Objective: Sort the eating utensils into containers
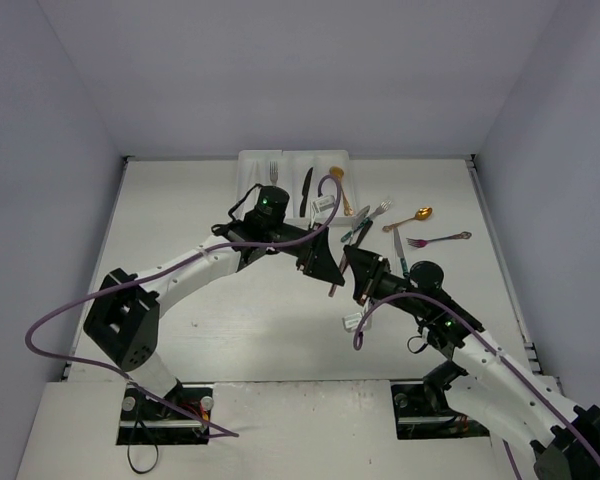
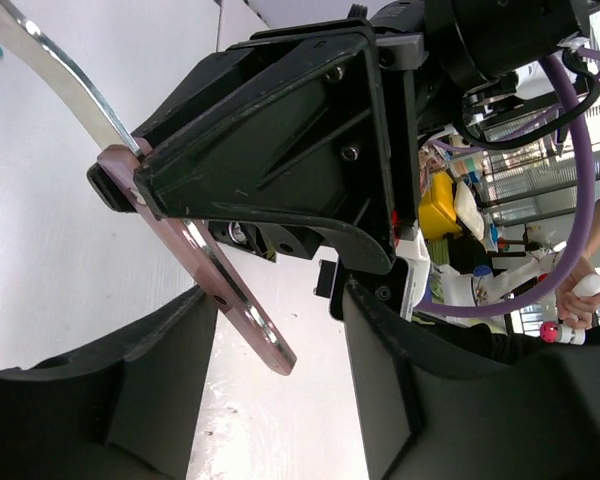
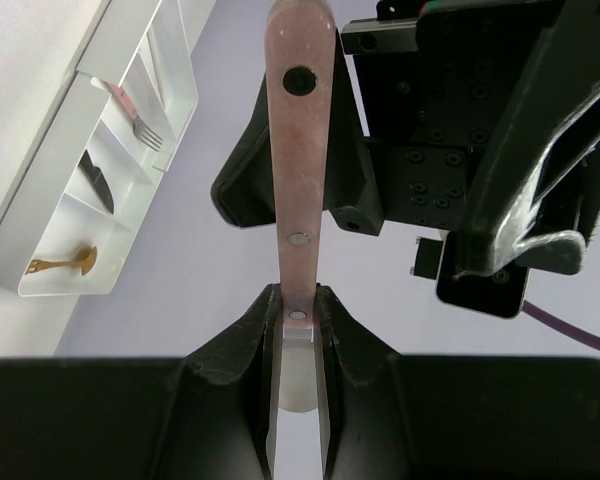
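Grey walls enclose a white table (image 1: 180, 200), at whose far edge a white cutlery tray (image 1: 250, 160) is set; a fork (image 1: 273, 170) and a black knife (image 1: 306, 190) are held in its compartments. A gold spoon (image 1: 420, 214) is seen loose to its right. A pink-handled knife (image 3: 300, 180) is clamped above the table by the right gripper (image 3: 298, 300). The left gripper (image 2: 277, 300) is held with fingers apart on either side of the handle's free end.
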You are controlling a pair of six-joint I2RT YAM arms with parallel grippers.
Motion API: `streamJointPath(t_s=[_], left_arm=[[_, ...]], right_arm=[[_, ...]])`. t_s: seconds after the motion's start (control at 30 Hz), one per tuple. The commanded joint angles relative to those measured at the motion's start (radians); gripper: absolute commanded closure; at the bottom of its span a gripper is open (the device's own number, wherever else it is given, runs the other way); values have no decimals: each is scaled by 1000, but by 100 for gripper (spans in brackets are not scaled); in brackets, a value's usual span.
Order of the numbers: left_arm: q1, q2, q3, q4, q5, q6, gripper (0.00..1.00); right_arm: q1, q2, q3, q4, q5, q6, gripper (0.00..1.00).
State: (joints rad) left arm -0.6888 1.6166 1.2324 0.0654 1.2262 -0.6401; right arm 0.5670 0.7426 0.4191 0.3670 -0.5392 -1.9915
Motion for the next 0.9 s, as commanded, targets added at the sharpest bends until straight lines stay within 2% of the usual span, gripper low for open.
streamJointPath(t_s=[0.0, 0.13, 0.17, 0.23, 0.3, 0.4, 0.5, 0.6, 0.67, 0.73, 0.83, 0.87], left_arm=[[-13, -15, 63, 76, 21, -10, 60], [-12, -9, 67, 77, 12, -22, 84], [-10, -9, 66, 77, 4, -27, 95], [-8, -13, 60, 79, -25, -38, 100], [-8, -17, 55, 79, -51, -43, 100], [-3, -18, 50, 95, -76, -56, 100], [18, -11, 67, 102, -120, -55, 100], [67, 14, 115, 107, -178, -50, 100], [112, 47, 180, 109, -268, -48, 100], [153, 100, 239, 48, -401, -19, 100], [166, 199, 408, -56, -567, 32, 100], [165, 232, 453, -88, -615, 36, 100]], right_arm=[[11, 13, 56, 136, -7, -152, 100], [11, 12, 54, 139, -5, -150, 98], [11, 10, 52, 139, -4, -150, 94], [11, 0, 47, 139, -4, -147, 75], [13, -18, 41, 139, -3, -140, 39], [13, -56, 23, 139, 11, -120, 17], [13, -128, -2, 133, 52, -76, 11], [13, -204, -29, 97, 104, -17, 11], [13, -257, -49, 43, 182, 38, 10], [13, -308, -50, -21, 279, 139, 10], [13, -326, -13, -129, 422, 320, 9], [14, -309, 7, -159, 481, 435, 9]])
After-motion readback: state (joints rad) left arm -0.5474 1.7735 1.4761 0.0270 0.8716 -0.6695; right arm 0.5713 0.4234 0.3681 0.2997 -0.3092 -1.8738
